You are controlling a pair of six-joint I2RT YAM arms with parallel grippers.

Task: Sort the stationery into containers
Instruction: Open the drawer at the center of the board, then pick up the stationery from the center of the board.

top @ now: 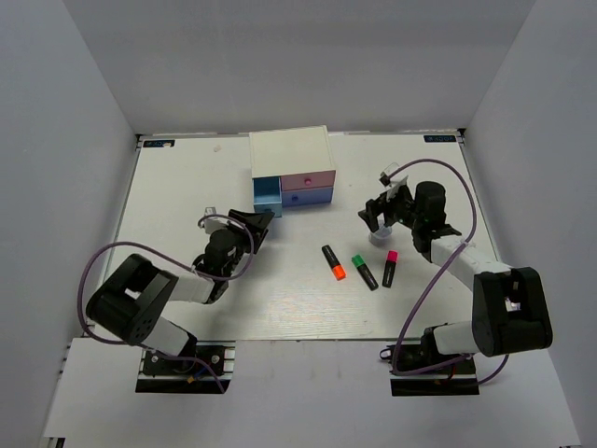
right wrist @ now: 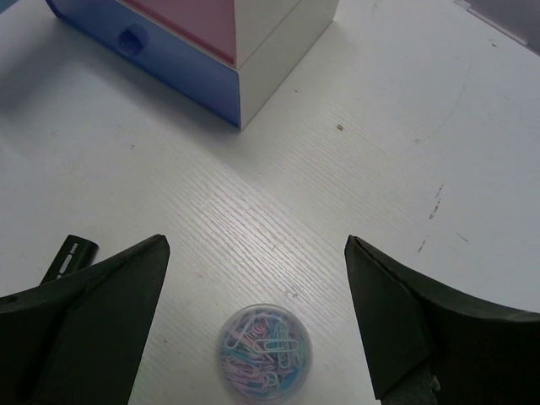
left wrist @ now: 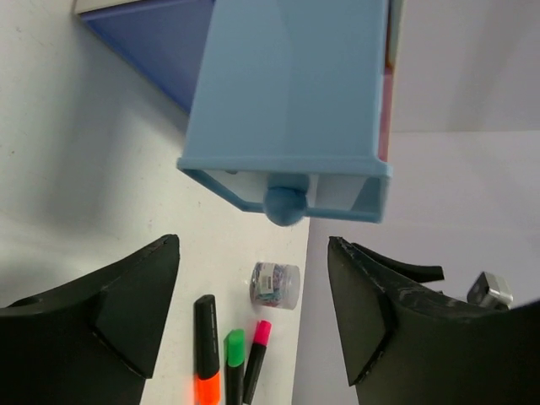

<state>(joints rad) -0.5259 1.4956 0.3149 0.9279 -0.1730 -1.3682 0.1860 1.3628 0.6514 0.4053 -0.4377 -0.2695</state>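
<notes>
Chest (top: 290,154) at back centre of table (top: 187,187); its left drawer (top: 267,195) stands pulled out toward the near edge. Before the chest, off to its right, three in a row: left marker (top: 333,262), middle marker (top: 365,272), right marker (top: 390,269). Paper-clip tub (right wrist: 264,352) just behind the right marker, apart.

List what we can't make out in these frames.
Pulled-out light blue plastic drawer: contents hidden by its walls in left wrist view, too small from top.
Black marker: cap colour hidden behind right gripper, right wrist view.
Clear round paper-clip tub: mostly covered by that gripper, top view.
</notes>
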